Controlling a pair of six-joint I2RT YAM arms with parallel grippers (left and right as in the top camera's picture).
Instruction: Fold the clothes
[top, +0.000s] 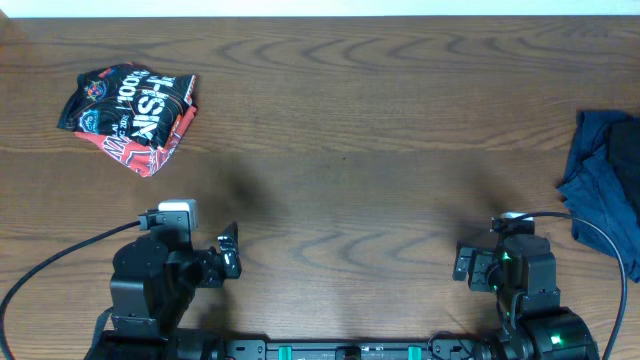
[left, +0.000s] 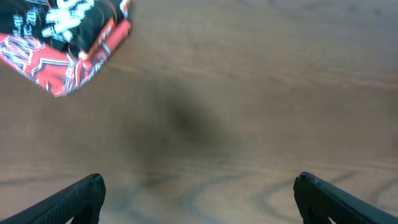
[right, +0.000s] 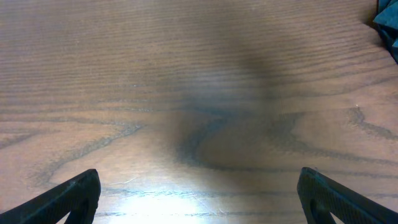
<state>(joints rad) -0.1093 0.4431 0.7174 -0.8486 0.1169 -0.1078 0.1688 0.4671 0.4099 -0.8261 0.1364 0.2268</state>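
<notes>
A folded black and red printed garment (top: 130, 112) lies at the back left of the wooden table; its corner also shows in the left wrist view (left: 62, 46). A crumpled dark blue garment (top: 607, 180) lies at the right edge, and a sliver of it shows in the right wrist view (right: 388, 18). My left gripper (top: 230, 252) is open and empty near the front left, well short of the printed garment; its fingers show in the left wrist view (left: 198, 199). My right gripper (top: 466, 265) is open and empty near the front right, left of the blue garment; its fingers show in the right wrist view (right: 199, 199).
The wooden table (top: 340, 150) spans the whole view, with a white strip beyond its far edge. Black cables run from each arm's wrist along the front corners.
</notes>
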